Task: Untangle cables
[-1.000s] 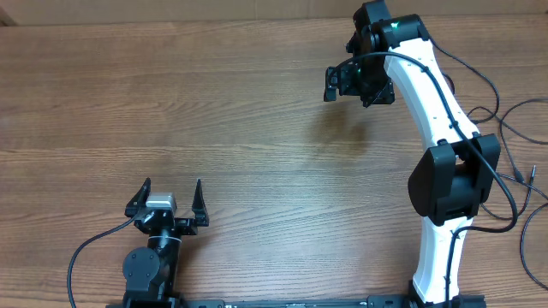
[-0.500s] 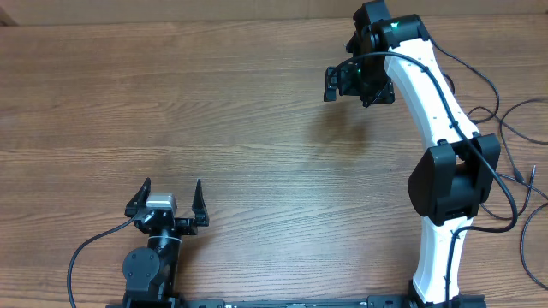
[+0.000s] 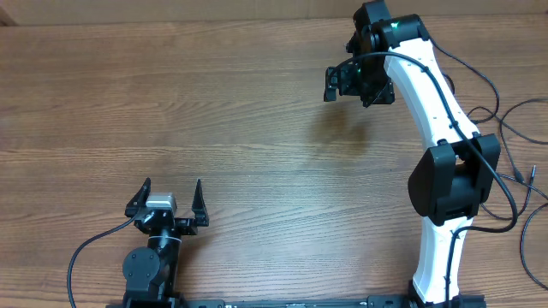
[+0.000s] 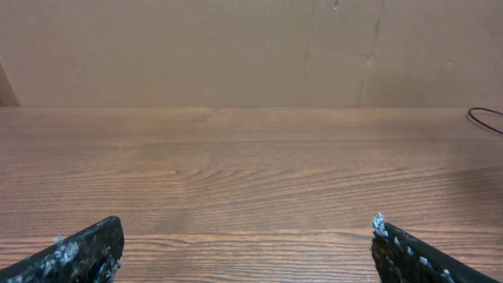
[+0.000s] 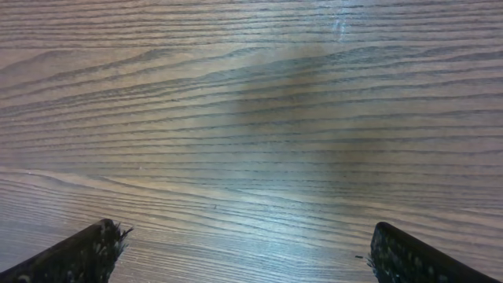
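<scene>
Thin black cables (image 3: 519, 145) lie in long loose loops at the table's right edge, past the right arm's base. A bit of black cable loop (image 4: 486, 118) shows at the far right of the left wrist view. My left gripper (image 3: 171, 190) sits at the near left, open, with only bare wood between its fingertips (image 4: 245, 236). My right gripper (image 3: 351, 85) hangs over the far middle-right of the table, open and holding nothing (image 5: 247, 236). Only the left gripper is far from the cables.
The wooden table (image 3: 214, 111) runs to a tan wall (image 4: 236, 47) at the back. The white right arm (image 3: 428, 103) stretches from the near right towards the far side, thicker black wires running along it. A thick black wire (image 3: 86, 248) curls beside the left arm's base.
</scene>
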Robot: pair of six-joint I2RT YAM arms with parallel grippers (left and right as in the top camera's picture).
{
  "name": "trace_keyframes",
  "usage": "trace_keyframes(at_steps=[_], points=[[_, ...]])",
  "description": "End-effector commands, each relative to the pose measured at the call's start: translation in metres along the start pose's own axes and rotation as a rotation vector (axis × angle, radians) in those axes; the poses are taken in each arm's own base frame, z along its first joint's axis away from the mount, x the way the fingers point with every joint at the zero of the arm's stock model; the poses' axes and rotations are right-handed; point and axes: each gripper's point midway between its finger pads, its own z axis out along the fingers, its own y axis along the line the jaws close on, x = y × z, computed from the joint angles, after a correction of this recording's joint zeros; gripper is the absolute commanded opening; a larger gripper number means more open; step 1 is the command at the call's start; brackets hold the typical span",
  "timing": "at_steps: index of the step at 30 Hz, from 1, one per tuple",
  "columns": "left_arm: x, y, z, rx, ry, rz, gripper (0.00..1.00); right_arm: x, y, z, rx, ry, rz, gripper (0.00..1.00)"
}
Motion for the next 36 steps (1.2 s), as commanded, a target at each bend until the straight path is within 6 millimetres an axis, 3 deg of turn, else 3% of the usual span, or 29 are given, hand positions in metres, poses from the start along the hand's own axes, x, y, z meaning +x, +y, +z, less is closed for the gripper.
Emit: trace_keyframes(at_steps=[1, 15, 20, 28, 30, 36], points=[[-0.001, 0.004, 0.000, -0.016, -0.007, -0.004, 0.99, -0.003, 0.005, -0.018, -0.018, -0.043, -0.009, 1.00], [-0.001, 0.004, 0.000, -0.016, -0.007, -0.004, 1.00, -0.005, -0.007, -0.020, 0.000, -0.049, 0.012, 1.00], [-0.001, 0.004, 0.000, -0.016, -0.007, -0.004, 1.00, 0.003, -0.006, -0.039, -0.001, -0.056, 0.011, 1.00], [0.000, 0.004, 0.000, -0.016, -0.007, -0.004, 1.00, 0.018, -0.006, -0.141, 0.022, -0.286, -0.011, 1.00], [0.000, 0.004, 0.000, -0.016, -0.007, -0.004, 0.99, 0.026, -0.003, -0.185, 0.012, -0.407, -0.021, 1.00], [-0.001, 0.004, 0.000, -0.016, -0.007, -0.004, 0.99, 0.052, -0.007, -0.241, 0.013, -0.589, -0.028, 1.00]])
